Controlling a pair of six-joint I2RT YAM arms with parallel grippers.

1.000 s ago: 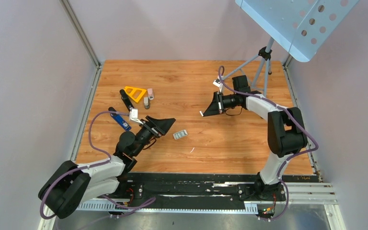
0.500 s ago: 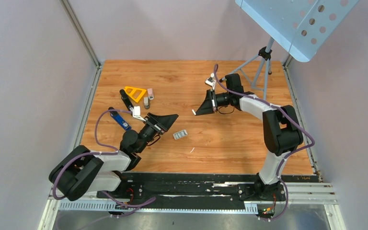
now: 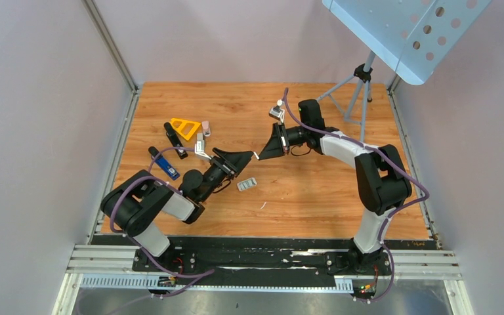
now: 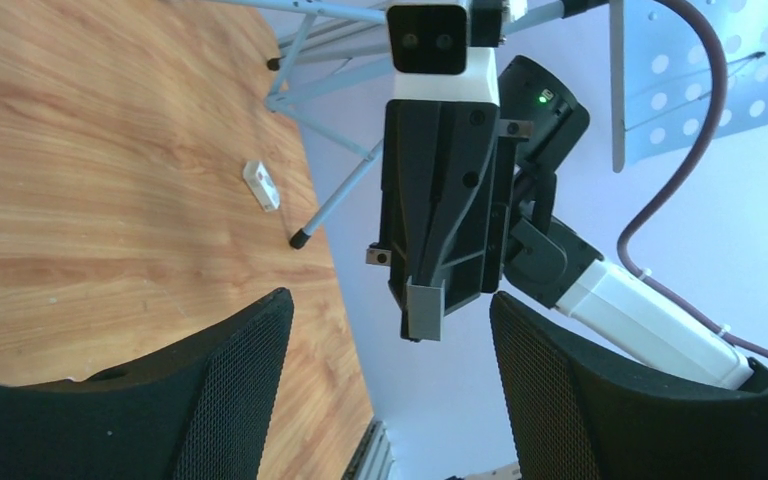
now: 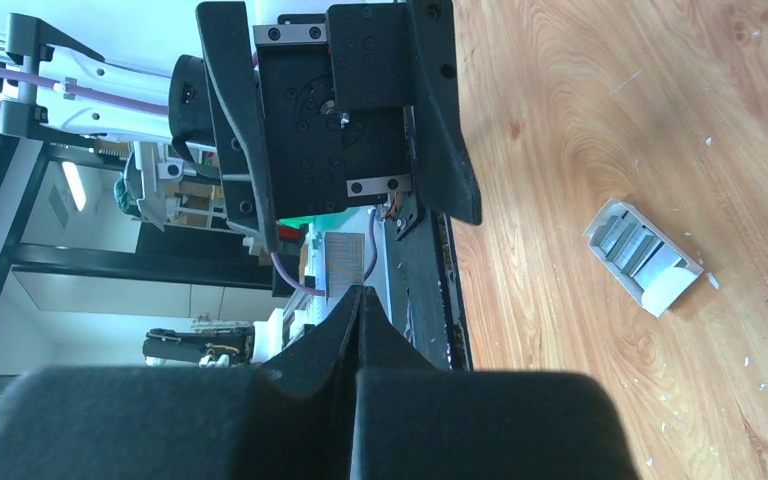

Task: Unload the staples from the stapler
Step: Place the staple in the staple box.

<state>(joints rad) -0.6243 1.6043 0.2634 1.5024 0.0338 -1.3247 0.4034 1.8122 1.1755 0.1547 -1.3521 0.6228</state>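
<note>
- Now, over the table's [image 3: 315, 197] middle, the right gripper [image 3: 261, 155], fingers pressed together, pinches grey staples [image 4: 422, 308].
- Left gripper [image 3: 247, 157] faces it, fingers spread.
- A box [image 3: 247, 184] lies near the left gripper.

Two arms I drive look alike: left arm [image 3: 134, 203], right arm [image 3: 377, 184]. Black joint housings, white link shells. Purple cable [image 4: 723, 75] loops loose outside each arm; white tie on right arm's white link. Left gripper [image 4: 390, 300]: black fingers [image 4: 225, 395], fine mesh texture on inner faces, silver screws [image 5: 358, 186] on back plate. Right gripper [image 5: 360, 300]: black wedge body. Green light [image 4: 543, 97] on its wrist. White camera block [image 4: 430, 38], two dark lenses.
</note>
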